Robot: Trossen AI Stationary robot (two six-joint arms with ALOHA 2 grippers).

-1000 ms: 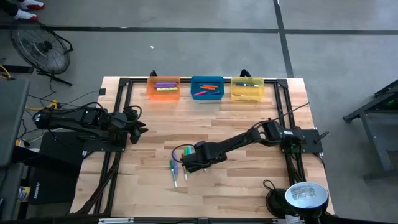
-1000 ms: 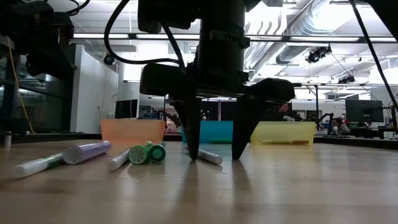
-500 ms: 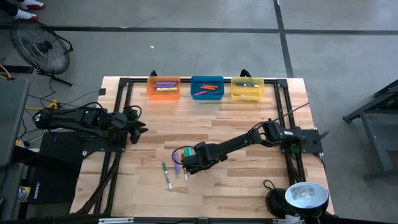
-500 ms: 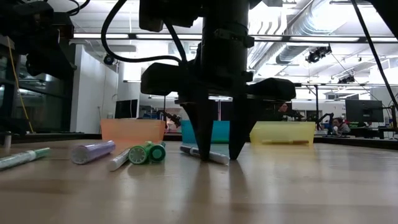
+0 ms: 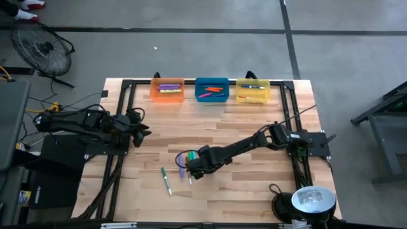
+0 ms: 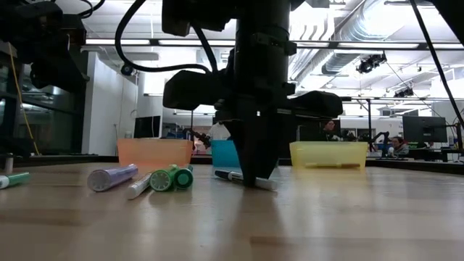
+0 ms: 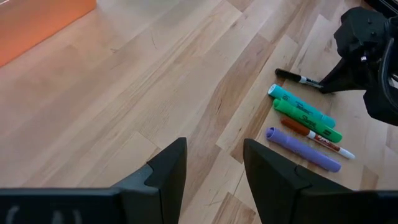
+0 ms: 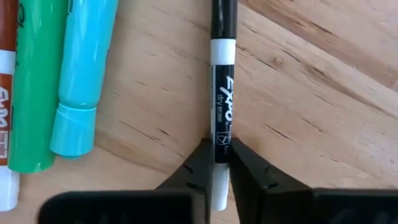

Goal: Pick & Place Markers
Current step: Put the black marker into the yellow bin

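Right gripper [image 8: 216, 163] closed onto black marker [image 8: 221, 93]; green marker [image 5: 166, 180] rolled leftward.

Readable print on two markers

"EXPO" with "dry erase" beneath, running lengthwise on the black barrel of the black-capped marker [image 8: 221, 99] at centre of the right wrist view; "EXPO" partly cut off on the red-and-white marker [image 8: 6, 93] at far left edge.
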